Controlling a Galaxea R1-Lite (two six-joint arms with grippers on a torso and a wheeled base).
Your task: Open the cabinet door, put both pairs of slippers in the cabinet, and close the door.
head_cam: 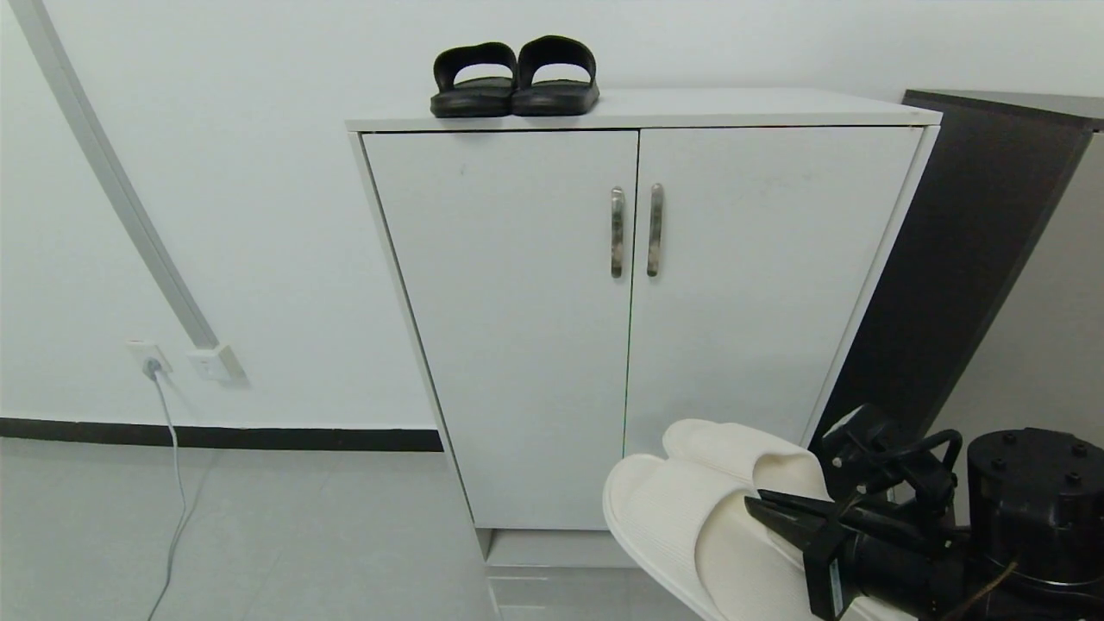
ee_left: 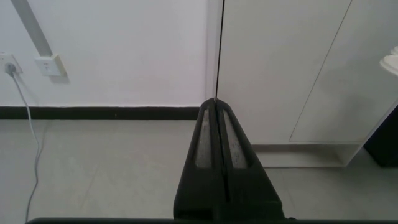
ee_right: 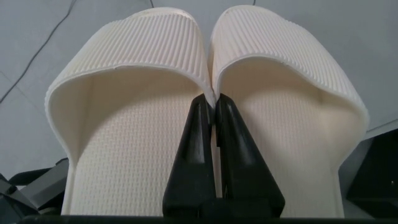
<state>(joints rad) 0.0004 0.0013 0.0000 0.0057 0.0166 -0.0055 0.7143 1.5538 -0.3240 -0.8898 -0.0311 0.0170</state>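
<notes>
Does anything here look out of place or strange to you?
A pair of black slippers sits on top of the cabinet, an odd spot for footwear. Its doors are shut, and the right claw pinches a white pair together in mid-air.

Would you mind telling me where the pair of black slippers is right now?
In the head view, the black slippers sit side by side on top of the white cabinet, near its left end, above the closed left door.

Cabinet [head_cam: 517, 345]: smooth matt white board. Handles [head_cam: 617, 233]: brushed metal, dull sheen. Black slippers [head_cam: 514, 82]: matt, rubbery look. White slippers [ee_right: 137, 93]: ribbed uppers, pebbled insoles, soft matt. Floor [head_cam: 302, 535]: smooth grey tile, slight gloss.
</notes>
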